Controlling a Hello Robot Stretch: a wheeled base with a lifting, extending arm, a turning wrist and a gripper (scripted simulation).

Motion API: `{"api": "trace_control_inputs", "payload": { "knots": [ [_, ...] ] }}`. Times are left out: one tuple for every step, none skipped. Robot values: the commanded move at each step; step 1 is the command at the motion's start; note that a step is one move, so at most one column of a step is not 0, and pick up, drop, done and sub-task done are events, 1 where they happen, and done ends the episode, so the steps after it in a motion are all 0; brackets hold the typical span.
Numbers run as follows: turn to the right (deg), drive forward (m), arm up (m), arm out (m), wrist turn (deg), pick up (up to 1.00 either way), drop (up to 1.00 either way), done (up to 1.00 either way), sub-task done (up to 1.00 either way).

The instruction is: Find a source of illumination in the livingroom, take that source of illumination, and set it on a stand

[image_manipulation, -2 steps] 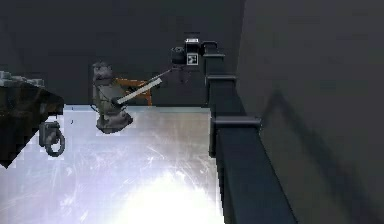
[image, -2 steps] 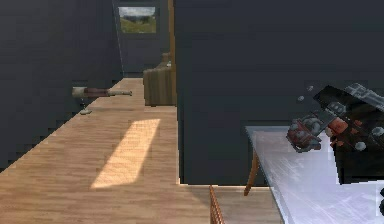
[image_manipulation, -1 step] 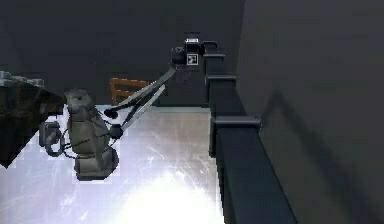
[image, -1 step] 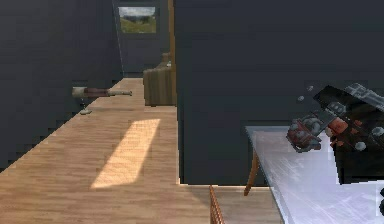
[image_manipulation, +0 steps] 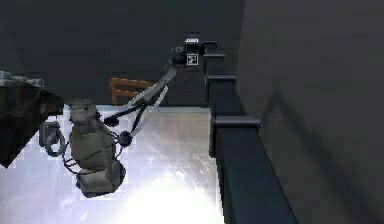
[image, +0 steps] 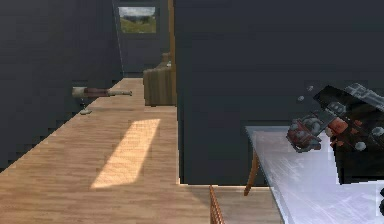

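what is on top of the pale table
On the table sits a grey-green lumpy thing, and a dark pile of clutter lies at one end. The tabletop under both is covered, so anything beneath them cannot be seen.

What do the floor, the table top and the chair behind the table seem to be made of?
Floor: wood boards as it looks, warm brown, matte apart from one sunlit patch.
Table top: pale and glossy, perhaps laminate or stone; streaky reflections run across it.
Chair: probably wood, orange-brown back rails.

Arm point(image_manipulation: 228, 130) extended; fingers point(image_manipulation: 150, 98) angled toward view's lower left; hold unclear.
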Motion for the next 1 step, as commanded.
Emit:
{"api": "trace_control_inputs", "payload": {
  "knots": [
    [0.0, 0.00, 0.00, -0.44, 0.0, 0.00, 0.00, 0.00, 0.00]
  ]
}}
